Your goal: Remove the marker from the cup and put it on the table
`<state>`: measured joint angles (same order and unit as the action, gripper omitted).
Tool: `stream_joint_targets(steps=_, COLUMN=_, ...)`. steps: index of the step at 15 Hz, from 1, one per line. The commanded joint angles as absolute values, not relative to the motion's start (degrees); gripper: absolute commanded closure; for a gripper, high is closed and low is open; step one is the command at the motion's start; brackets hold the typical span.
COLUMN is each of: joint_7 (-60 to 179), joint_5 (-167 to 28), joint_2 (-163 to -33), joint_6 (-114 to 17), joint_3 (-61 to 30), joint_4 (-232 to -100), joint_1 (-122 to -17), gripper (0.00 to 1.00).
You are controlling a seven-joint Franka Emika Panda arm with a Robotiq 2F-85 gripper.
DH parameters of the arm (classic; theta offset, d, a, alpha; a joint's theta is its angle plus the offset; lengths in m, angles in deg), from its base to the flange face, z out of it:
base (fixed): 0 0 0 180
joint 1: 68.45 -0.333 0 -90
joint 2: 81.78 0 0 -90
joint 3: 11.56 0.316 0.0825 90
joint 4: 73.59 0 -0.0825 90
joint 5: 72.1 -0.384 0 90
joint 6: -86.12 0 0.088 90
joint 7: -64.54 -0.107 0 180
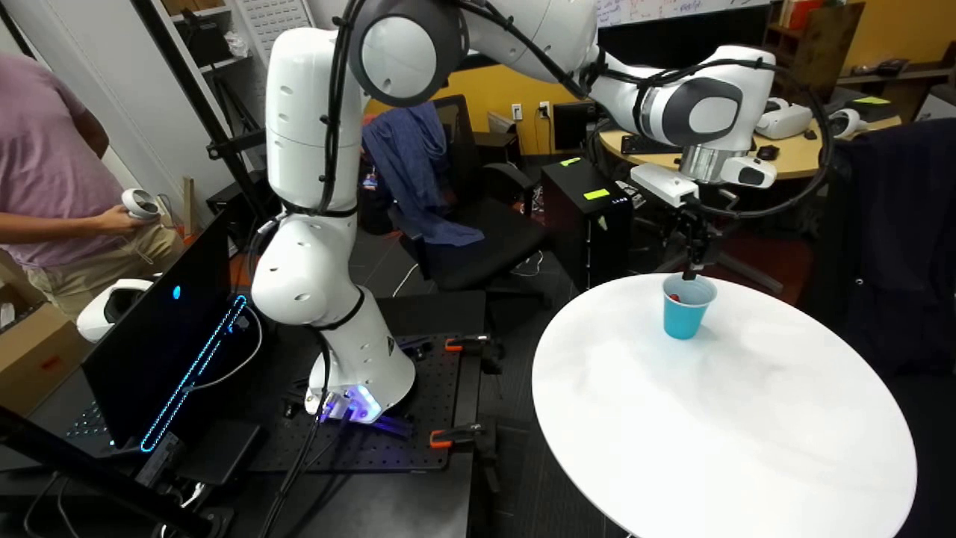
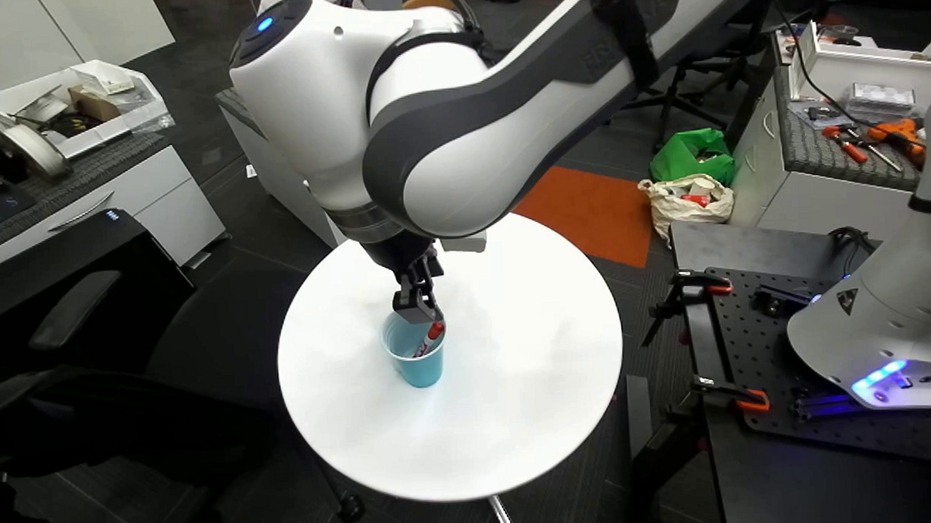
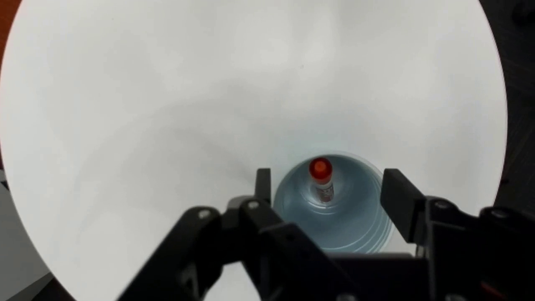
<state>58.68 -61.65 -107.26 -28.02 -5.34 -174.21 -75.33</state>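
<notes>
The light-blue cup (image 1: 682, 321) stands upright on the white round table (image 1: 717, 441), near its edge in an exterior view. The red and white marker (image 2: 429, 338) stands inside the cup, leaning on its wall, with its red cap up near the rim. In the wrist view, the marker (image 3: 321, 175) shows inside the cup (image 3: 355, 228). My gripper (image 3: 327, 184) is open and empty. Its fingers appear on either side of the cup's mouth, with the marker between them in the picture. In both exterior views the fingertips (image 2: 421, 309) are just above the rim.
A dark desk (image 2: 751, 468) with clamps bears the robot base beside the table. Black chairs (image 2: 220, 332) stand close to the table. A person (image 1: 60, 164) holding a controller stands behind a laptop (image 1: 164, 329). A cluttered tan desk (image 1: 792, 153) is behind.
</notes>
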Motion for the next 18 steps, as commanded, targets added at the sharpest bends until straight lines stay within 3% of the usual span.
stream_joint_targets(steps=1, joint_7=60.55, joint_5=-62.09, joint_2=-109.32, joint_6=-27.06, joint_3=-6.04, joint_4=-172.19, joint_1=-76.27, gripper=0.30)
stream_joint_targets(steps=6, joint_7=63.12, joint_5=-62.60, joint_2=-110.85, joint_6=-26.92, joint_3=-5.55, joint_4=-170.87, joint_1=-76.41, gripper=0.27)
stream_joint_targets(steps=9, joint_7=65.34, joint_5=-63.05, joint_2=-111.38, joint_6=-27.14, joint_3=-5.26, joint_4=-170.20, joint_1=-76.40, gripper=0.33)
stream_joint_targets(steps=10, joint_7=65.97, joint_5=-63.19, joint_2=-111.46, joint_6=-27.15, joint_3=-5.24, joint_4=-170.04, joint_1=-76.42, gripper=0.41)
stream_joint_targets(steps=11, joint_7=66.20, joint_5=-63.32, joint_2=-111.69, joint_6=-27.11, joint_3=-5.25, joint_4=-169.73, joint_1=-76.44, gripper=0.39)
stream_joint_targets(steps=15, joint_7=66.00, joint_5=-63.29, joint_2=-113.07, joint_6=-26.61, joint_3=-5.75, joint_4=-168.07, joint_1=-76.44, gripper=0.44)
stream_joint_targets(steps=18, joint_7=65.90, joint_5=-63.17, joint_2=-114.10, joint_6=-26.57, joint_3=-6.10, joint_4=-167.10, joint_1=-76.29, gripper=0.40)
